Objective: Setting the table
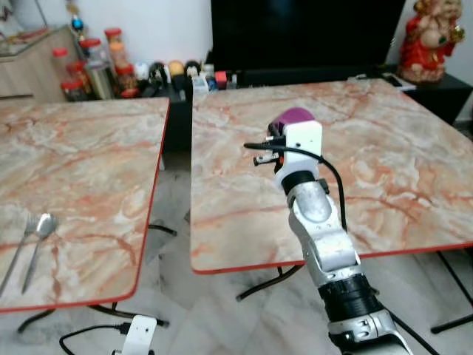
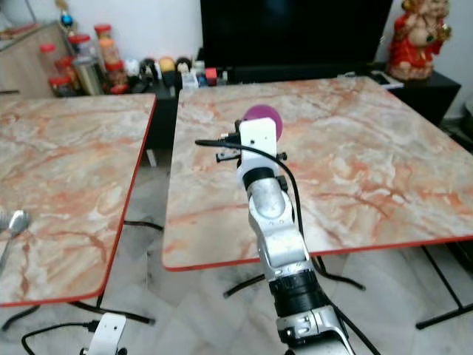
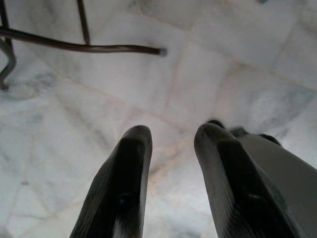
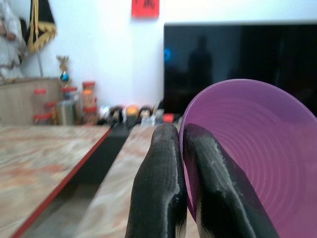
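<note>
My right arm reaches out over the right marble table (image 1: 384, 170), and its gripper (image 4: 179, 144) is shut on the rim of a purple plastic bowl (image 4: 247, 148). From the head the purple bowl (image 1: 295, 116) peeks out behind the white wrist housing, held above the table's left part. A fork (image 1: 22, 240) and a spoon (image 1: 41, 233) lie side by side on the left marble table (image 1: 81, 163), near its front edge. My left gripper (image 3: 171, 148) hangs low over the floor, fingers apart with nothing between them.
A gap of tiled floor (image 1: 174, 244) separates the two red-edged tables. Jars and small bottles (image 1: 96, 66) crowd a low black stand under a dark TV (image 1: 303, 33) at the back. A red figurine (image 1: 429, 37) stands back right. A black cable (image 1: 85, 336) loops out from my left wrist.
</note>
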`<state>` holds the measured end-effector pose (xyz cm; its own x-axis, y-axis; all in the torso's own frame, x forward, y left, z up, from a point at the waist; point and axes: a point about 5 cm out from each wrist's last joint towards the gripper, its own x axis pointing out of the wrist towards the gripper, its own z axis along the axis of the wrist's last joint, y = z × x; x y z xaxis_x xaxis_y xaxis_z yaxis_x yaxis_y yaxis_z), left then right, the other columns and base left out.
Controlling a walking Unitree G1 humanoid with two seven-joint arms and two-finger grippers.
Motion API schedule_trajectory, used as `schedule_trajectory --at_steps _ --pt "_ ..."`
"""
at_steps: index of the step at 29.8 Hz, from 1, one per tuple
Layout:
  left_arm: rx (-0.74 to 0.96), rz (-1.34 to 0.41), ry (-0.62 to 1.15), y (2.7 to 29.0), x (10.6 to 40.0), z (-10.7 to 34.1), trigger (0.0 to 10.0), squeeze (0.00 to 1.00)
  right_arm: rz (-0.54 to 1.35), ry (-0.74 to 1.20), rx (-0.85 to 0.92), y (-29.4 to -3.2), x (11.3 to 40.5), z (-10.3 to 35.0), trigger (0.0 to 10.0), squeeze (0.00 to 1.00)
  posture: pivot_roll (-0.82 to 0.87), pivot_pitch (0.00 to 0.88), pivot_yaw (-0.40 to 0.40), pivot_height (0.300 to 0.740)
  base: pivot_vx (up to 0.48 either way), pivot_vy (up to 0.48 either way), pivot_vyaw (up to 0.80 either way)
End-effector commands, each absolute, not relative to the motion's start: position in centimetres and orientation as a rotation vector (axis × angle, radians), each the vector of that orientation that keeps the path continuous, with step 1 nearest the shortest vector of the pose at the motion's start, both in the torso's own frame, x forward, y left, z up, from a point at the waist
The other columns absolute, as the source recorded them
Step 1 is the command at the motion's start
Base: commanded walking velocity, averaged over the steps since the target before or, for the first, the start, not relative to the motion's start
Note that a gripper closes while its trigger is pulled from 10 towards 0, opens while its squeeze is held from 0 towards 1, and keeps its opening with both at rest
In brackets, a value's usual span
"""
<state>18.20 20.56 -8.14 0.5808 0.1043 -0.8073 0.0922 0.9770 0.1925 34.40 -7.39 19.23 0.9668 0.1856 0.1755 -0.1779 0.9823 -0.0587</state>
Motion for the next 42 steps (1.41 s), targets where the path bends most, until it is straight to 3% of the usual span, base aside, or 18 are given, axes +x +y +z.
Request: schedule_trajectory --at_steps 1,42 --pt "0.248 0.013 0.955 21.12 18.32 -7.99 10.0 0.00 0.206 -0.211 -0.042 -6.84 34.43 20.11 10.0 0.00 -0.03 0.000 0.024 0.736 0.000 0.480 0.00" --pt "0.225 0.061 0.964 21.60 18.04 -8.05 10.0 0.00 0.211 -0.219 -0.053 -6.64 34.51 20.62 10.0 0.00 -0.03 0.005 0.034 0.736 0.000 0.480 0.07"
